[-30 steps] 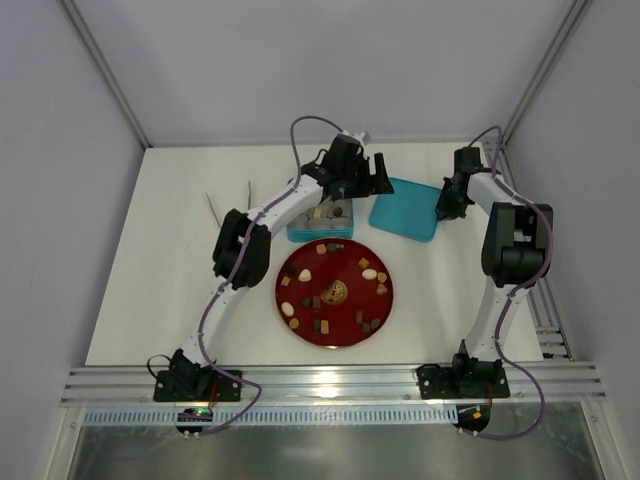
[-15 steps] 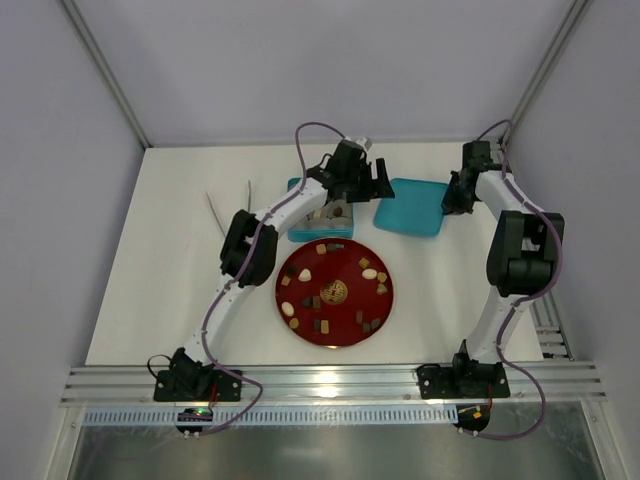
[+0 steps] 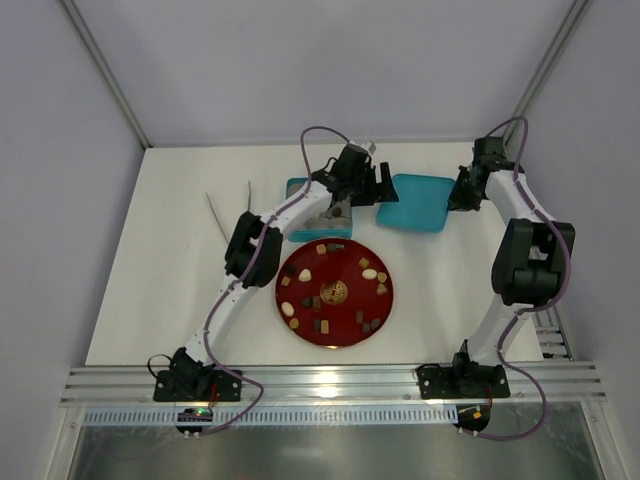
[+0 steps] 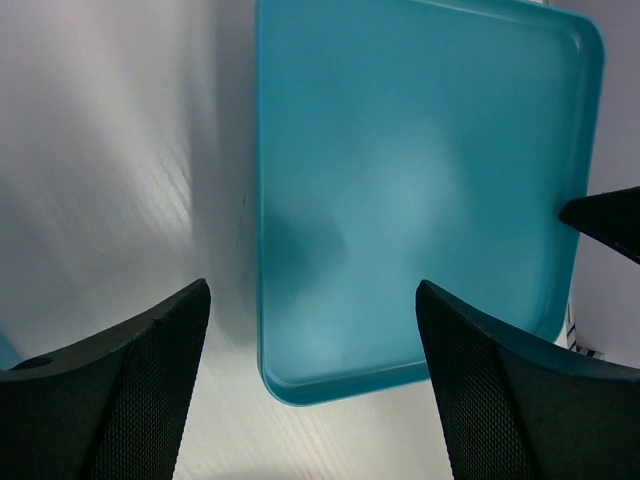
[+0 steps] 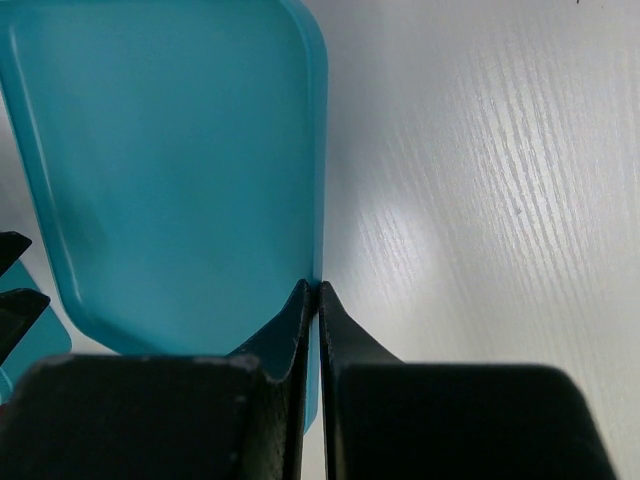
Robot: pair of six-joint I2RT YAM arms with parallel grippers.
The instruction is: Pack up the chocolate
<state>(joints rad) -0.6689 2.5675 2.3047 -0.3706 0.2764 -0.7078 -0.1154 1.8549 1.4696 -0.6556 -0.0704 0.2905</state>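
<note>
Hovering open and empty, the left end effector is nearer the bite-size chocolate pieces; the right end effector pinches the flat teal plastic lid.

A red plate lies on the white surface, a round gold design at its middle. Just beyond it stands a teal box, with a teal lid to its right. Two thin grey rods lie far left. A metal rail runs along the near edge.
</note>
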